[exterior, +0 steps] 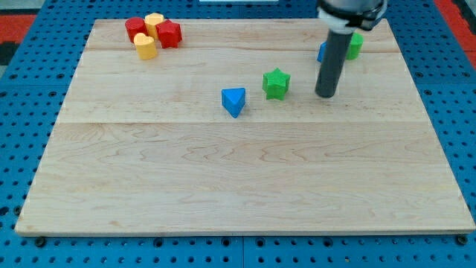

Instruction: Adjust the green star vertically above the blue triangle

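Bare pale wood filled the lower half of the frame, the board [223, 193] lying on a blue pegboard [22, 89] that showed around its edges. Nearest of the pieces was the blue triangle [233, 101], just above and a little left of the frame's centre. Up and to its right, close but not touching, sat the green star [276, 83]; so the star lay diagonally off the triangle, not straight above it. Right of the star, with a clear gap between them, my tip [325, 95] rested on the wood at roughly the star's height in the frame. It was a plain dark rod with no pincer to open or close, and it held nothing. Its shaft rose toward the top edge and covered parts of two blocks behind it: a blue block [322, 51], showing only a sliver on the rod's left, and a green block [355, 45] on its right; neither shape could be made out. Farthest away, in the upper left corner of the board, four blocks huddled together: a red one [135, 29], a yellow one [154, 22], a red star [169, 33] and a yellow one lower down [145, 46].
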Controlling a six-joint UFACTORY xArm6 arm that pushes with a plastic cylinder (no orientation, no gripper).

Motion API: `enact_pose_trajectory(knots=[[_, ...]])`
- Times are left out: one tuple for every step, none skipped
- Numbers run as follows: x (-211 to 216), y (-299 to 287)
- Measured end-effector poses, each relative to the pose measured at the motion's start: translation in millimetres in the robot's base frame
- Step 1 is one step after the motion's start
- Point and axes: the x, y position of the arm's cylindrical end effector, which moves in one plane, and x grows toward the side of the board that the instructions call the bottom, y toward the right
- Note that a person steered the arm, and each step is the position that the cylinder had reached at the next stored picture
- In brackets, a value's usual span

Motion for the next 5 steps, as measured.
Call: enact_pose_trajectory(knots=[[-9, -46], [-6, -138], [0, -155], [3, -87], [32, -114]])
